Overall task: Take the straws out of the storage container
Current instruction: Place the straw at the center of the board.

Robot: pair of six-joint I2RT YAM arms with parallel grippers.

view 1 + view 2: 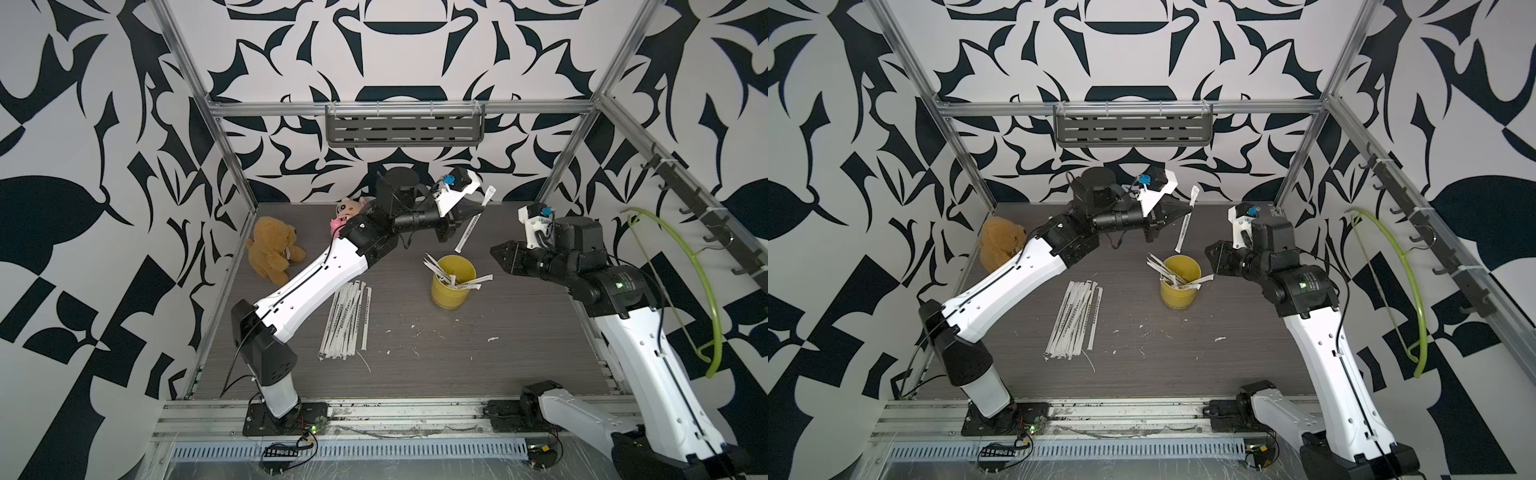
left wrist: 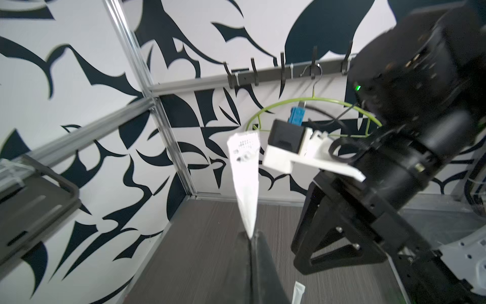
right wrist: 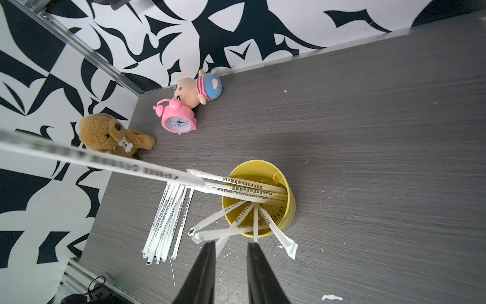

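The storage container, a yellow cup (image 1: 446, 297) (image 1: 1177, 297) (image 3: 290, 208), stands upright mid-table with several wrapped straws (image 1: 434, 267) (image 3: 249, 190) leaning out of its mouth. My left gripper (image 1: 478, 214) (image 1: 1187, 212) (image 2: 251, 237) is shut on one straw (image 1: 467, 232) (image 1: 1183, 232) (image 2: 244, 179), which hangs in the air behind the cup. A row of several straws (image 1: 347, 320) (image 1: 1073, 320) (image 3: 168, 218) lies flat on the table left of the cup. My right gripper (image 1: 495, 251) (image 1: 1209, 250) (image 3: 231, 246) is open and holds nothing, just right of the cup near the straw ends.
A brown teddy (image 1: 272, 249), a pink alarm clock (image 3: 178, 121) and a pig plush (image 3: 200, 89) sit at the back left. A green hanger (image 1: 702, 291) hangs on the right wall rail. Small white scraps (image 1: 492, 339) dot the table in front of the cup.
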